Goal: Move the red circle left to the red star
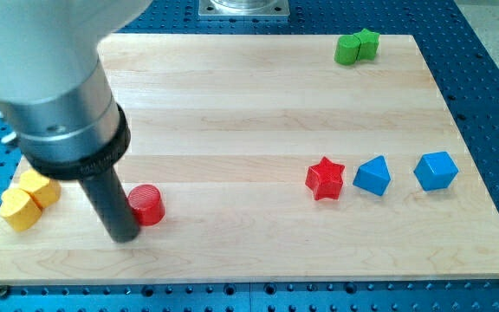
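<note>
The red circle (147, 204) is a short red cylinder lying at the view's lower left of the wooden board (249, 121). The red star (325, 178) lies right of centre, far to the circle's right. My tip (123, 234) is at the end of the dark rod, touching or nearly touching the red circle's left side, slightly below it. The arm's grey body fills the view's upper left.
Two yellow blocks (28, 198) sit together at the board's left edge. Two blue blocks (372, 176) (435, 171) lie right of the red star. Two green blocks (356, 46) sit at the top right. The blue perforated table surrounds the board.
</note>
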You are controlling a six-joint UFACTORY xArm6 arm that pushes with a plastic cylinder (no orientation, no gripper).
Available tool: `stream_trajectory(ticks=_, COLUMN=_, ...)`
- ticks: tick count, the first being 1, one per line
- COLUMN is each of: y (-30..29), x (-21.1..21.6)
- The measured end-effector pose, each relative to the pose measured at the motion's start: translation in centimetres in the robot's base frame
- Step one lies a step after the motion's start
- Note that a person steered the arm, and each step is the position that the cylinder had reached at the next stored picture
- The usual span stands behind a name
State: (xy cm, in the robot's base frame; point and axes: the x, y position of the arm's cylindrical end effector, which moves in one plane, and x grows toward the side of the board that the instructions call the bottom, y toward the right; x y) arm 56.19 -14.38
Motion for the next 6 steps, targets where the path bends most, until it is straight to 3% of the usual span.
stream_trajectory(ticks=1, y=4.8, x=-2.3)
stream_trajectory(ticks=2, y=5.8, x=-3.4)
stream_trajectory(ticks=3, y=1.3, x=-6.4)
stream_trajectory(ticks=5, y=10.5, x=-5.9)
stream_trajectory(ticks=6, y=11.1, x=-5.9)
